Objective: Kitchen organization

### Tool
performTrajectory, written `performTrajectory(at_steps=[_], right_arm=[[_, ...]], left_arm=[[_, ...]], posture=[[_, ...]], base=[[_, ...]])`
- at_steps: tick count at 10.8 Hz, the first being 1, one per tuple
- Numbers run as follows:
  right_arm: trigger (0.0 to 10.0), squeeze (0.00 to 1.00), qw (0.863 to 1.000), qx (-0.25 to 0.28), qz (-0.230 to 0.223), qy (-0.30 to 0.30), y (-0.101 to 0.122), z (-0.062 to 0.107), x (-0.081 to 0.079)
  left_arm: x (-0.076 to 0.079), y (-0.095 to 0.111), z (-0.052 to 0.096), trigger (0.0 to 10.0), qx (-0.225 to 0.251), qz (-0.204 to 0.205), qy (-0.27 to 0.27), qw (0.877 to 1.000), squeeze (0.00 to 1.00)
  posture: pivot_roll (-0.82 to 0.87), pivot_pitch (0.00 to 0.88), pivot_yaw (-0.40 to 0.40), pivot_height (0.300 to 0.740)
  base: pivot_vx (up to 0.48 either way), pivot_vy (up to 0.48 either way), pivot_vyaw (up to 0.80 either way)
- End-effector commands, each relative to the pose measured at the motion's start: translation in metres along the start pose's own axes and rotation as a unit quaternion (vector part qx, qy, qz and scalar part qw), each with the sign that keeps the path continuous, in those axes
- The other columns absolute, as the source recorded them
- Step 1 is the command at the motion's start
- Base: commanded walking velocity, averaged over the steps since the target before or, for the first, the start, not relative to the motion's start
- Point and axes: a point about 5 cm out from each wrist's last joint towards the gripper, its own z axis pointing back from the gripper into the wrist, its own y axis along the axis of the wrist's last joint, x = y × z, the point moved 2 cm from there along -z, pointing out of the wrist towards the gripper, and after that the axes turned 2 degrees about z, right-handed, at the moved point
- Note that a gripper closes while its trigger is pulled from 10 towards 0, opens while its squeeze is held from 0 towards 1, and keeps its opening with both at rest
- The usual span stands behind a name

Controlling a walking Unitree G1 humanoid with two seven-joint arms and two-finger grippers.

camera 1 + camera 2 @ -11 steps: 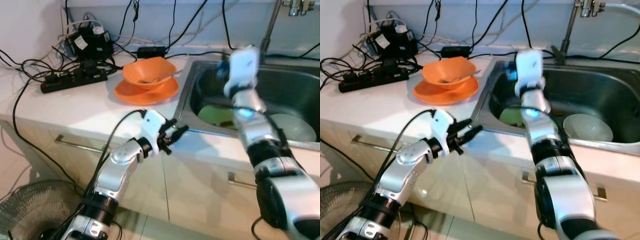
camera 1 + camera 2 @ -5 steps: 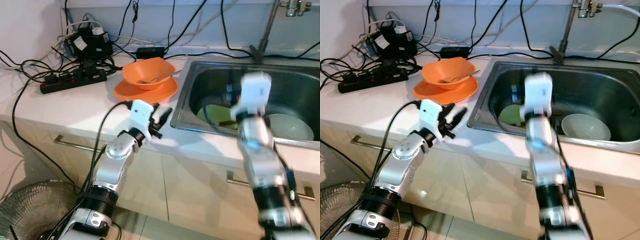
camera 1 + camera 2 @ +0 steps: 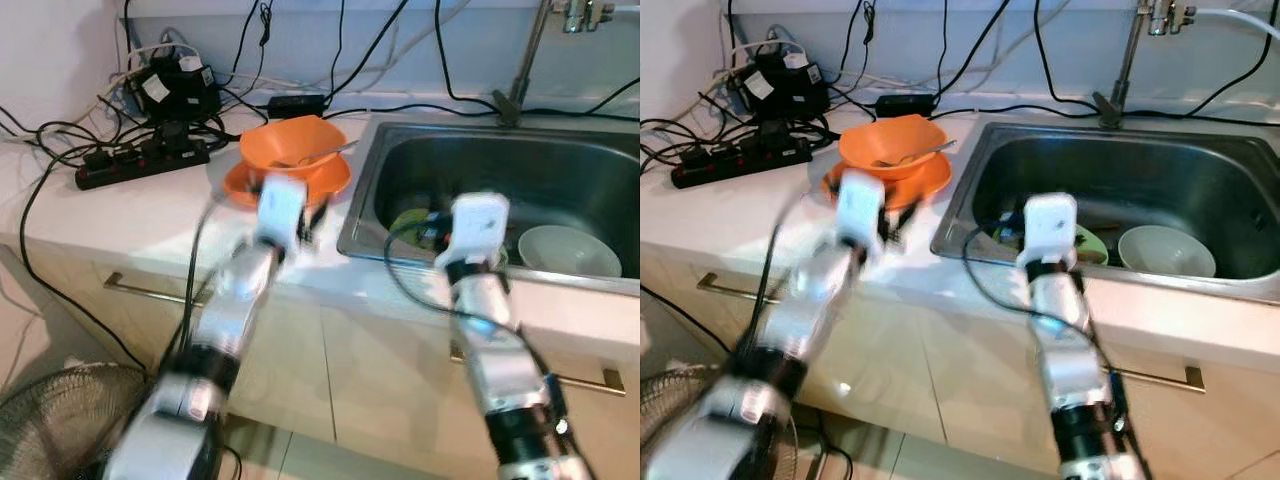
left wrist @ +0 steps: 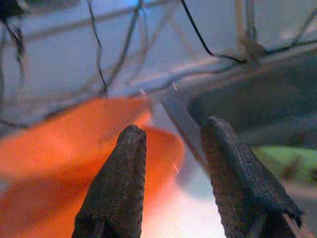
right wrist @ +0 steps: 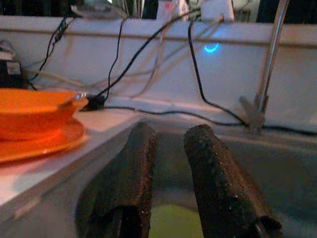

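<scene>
Starting with the sink, note the white bowl and green plate lying in its basin; on the counter beside it an orange bowl sits on an orange plate, all probably rigid, smooth and slippery, so take each by its rim. The left gripper, near the orange bowl, is parted and empty. The right gripper, over the sink's near edge, is slightly parted and empty.

Black power strip on white desk, far left, amid tangle of black cables. Black adapter block behind strip, by wall. Small black power brick near wall. Tap rises behind sink. Wire fan guard on floor, lower left. Metal drawer handle below desk edge.
</scene>
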Motion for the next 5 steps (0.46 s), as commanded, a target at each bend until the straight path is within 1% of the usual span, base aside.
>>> performTrajectory(at_steps=[1,2,3,5], right_arm=[[10.0,0.00,1.000,-0.011,-0.003,-0.005,-0.004,0.002,-0.001],[10.0,0.00,1.000,-0.012,-0.004,-0.004,-0.005,0.003,-0.003],[10.0,0.00,1.000,-0.010,-0.005,0.001,-0.004,0.004,-0.007],[10.0,0.00,1.000,-0.009,-0.009,0.006,-0.003,0.004,-0.012]], left_arm=[[-0.008,0.002,-0.003,10.0,0.001,-0.008,0.021,1.000,0.00],[-0.014,0.006,-0.010,10.0,0.001,-0.007,0.037,0.999,0.00],[-0.026,0.008,-0.017,10.0,-0.010,-0.002,0.067,0.998,0.00],[-0.040,0.008,-0.021,10.0,-0.027,0.017,0.106,0.994,0.00]], posture=[[0.00,0.013,0.130,0.740],[-0.01,0.008,0.137,0.740],[-0.02,0.000,0.141,0.740],[-0.02,0.000,0.141,0.740]], base=[[0.000,0.000,0.00],[0.000,0.000,0.00],[0.000,0.000,0.00],[0.000,0.000,0.00]])
